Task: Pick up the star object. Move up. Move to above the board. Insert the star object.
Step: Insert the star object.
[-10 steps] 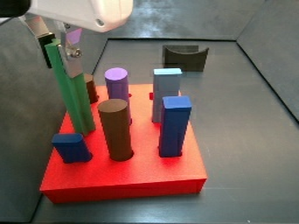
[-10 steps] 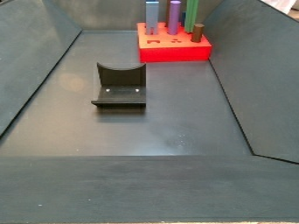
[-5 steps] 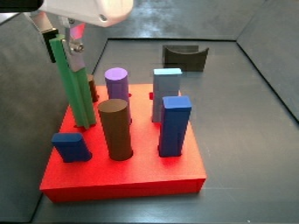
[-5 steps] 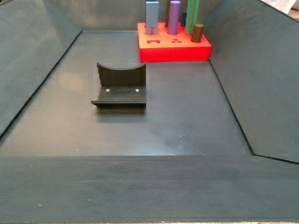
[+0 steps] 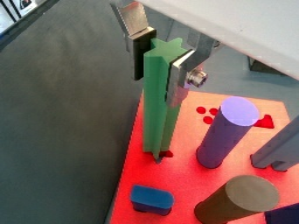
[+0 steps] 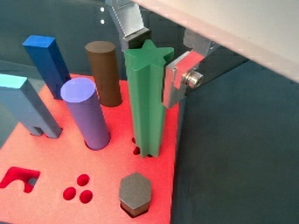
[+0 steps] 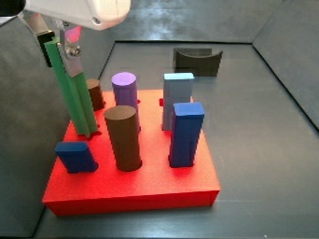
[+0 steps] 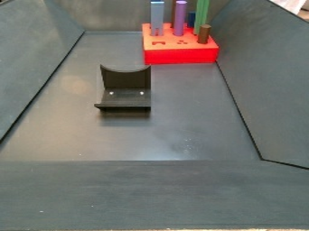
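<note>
**Q:** Where is the gripper, and what state is it in?

**A:** My gripper stands above one edge of the board, and my fingers are closed on the upper end of the star object. In both wrist views a silver plate lies against each side of the green rod. In a side view the gripper sits at the rod's top, under my white wrist housing.

**Q:** Where is the star object?

**A:** It stands upright, with its lower end at the board's surface partly over a star-shaped hole beside the board's edge. The wrist views show the tip a little to one side of the hole, not yet entering it. In a side view the star object rises above every other peg on the board.

**Q:** What else stands on the board?

**A:** A purple cylinder, a brown cylinder and a blue square post stand upright near the rod. A dark hexagonal peg sits low in the board, and a short blue block lies close to the rod's base.

**Q:** What lies off the board?

**A:** In a side view the fixture stands on the dark floor, well apart from the board.
</note>
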{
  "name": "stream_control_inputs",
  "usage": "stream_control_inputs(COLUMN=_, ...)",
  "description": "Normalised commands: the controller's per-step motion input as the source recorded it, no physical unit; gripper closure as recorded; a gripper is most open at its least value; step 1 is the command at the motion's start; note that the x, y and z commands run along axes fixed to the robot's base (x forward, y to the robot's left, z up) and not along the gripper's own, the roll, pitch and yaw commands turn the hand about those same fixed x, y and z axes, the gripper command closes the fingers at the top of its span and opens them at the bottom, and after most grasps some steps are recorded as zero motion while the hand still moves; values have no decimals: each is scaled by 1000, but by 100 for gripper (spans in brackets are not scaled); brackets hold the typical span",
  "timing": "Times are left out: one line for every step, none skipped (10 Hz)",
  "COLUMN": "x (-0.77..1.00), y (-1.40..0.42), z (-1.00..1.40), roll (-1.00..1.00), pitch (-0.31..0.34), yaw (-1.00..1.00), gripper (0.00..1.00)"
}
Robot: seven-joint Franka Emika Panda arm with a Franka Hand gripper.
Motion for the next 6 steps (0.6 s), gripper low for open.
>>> stream_control_inputs(x=149, y=0, z=0, roll=0, pitch=4, yaw=-69, gripper=100)
stream_control_inputs(x=251, y=23, z=0, roll=0, pitch=43, yaw=0, gripper=100)
stream_control_inputs(x=186, y=29, z=0, roll=0, pitch=40, yaw=0, gripper=100)
stream_control_inputs(x=0, y=-6, z=0, roll=4, pitch=14, yaw=-6, gripper=100)
stream_control_inputs(x=-14, y=-126, z=0, roll=59, pitch=0, yaw=0, gripper=100)
stream_control_inputs(x=-29, y=-134, z=0, roll=47, pitch=0, yaw=0, gripper=100)
